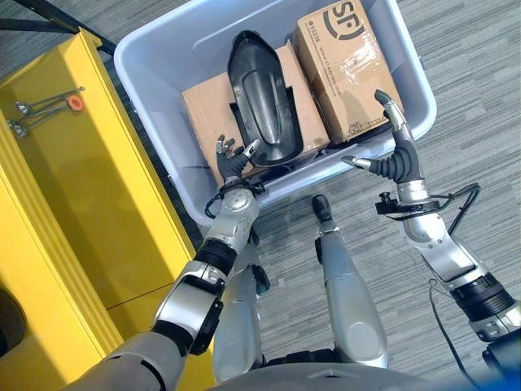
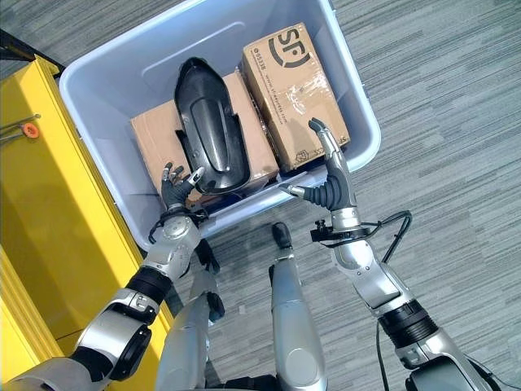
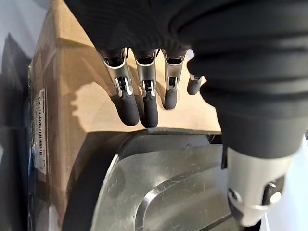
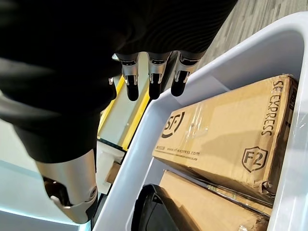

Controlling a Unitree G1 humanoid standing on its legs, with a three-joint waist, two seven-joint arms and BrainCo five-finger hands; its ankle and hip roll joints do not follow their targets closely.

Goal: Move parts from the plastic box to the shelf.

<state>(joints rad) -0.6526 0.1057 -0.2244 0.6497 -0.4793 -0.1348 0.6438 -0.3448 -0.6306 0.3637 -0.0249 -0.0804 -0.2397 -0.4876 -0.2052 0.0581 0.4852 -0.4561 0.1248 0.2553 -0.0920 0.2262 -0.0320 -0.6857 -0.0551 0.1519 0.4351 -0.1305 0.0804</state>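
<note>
A pale grey plastic box (image 1: 155,98) stands on the floor ahead of me. Inside, a long black moulded part (image 1: 262,98) lies across a cardboard carton (image 1: 203,110), and a second carton (image 1: 346,65) lies to its right. My left hand (image 1: 232,163) hovers at the box's near rim beside the black part's near end, open with fingers spread. In the left wrist view its fingers (image 3: 144,96) point over the carton, just past the part's (image 3: 168,183) edge. My right hand (image 1: 400,159) is raised at the near right rim, open with nothing in it, next to the second carton (image 4: 226,134).
A yellow shelf (image 1: 73,179) runs along my left side, close to the box's left wall. A metal tool with an orange ring (image 1: 49,104) lies on its top. Grey carpet (image 1: 472,98) spreads to the right of the box.
</note>
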